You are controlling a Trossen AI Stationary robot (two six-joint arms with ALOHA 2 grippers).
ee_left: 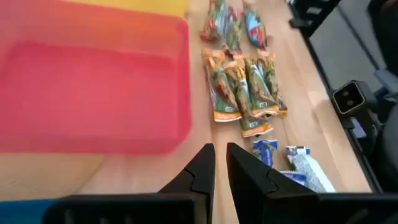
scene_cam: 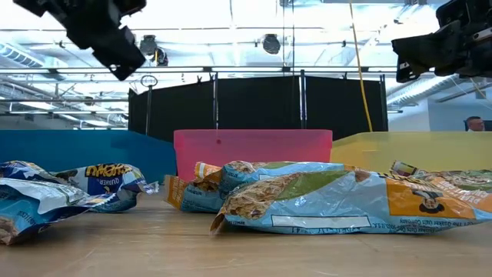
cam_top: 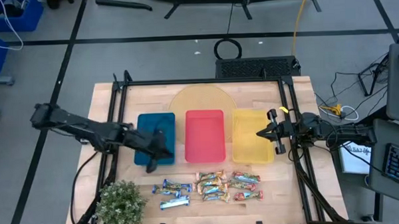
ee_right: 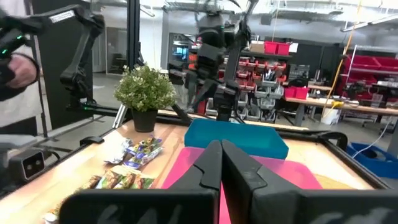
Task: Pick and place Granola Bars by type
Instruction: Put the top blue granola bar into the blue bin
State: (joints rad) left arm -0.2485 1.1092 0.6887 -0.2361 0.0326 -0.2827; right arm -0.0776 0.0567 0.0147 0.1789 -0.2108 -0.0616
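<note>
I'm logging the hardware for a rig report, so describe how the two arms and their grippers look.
Both arms are dark, nearly black, built of jointed segments. The left gripper ends in two matte black, angular fingers that taper to flat tips. The right gripper has the same black wedge-shaped fingers. In the high view, the right arm carries a small yellow marking near its wrist, and black cables trail from both bases.

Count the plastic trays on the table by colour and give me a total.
Blue tray: 1
Red tray: 1
Yellow tray: 1
Total: 3
</note>
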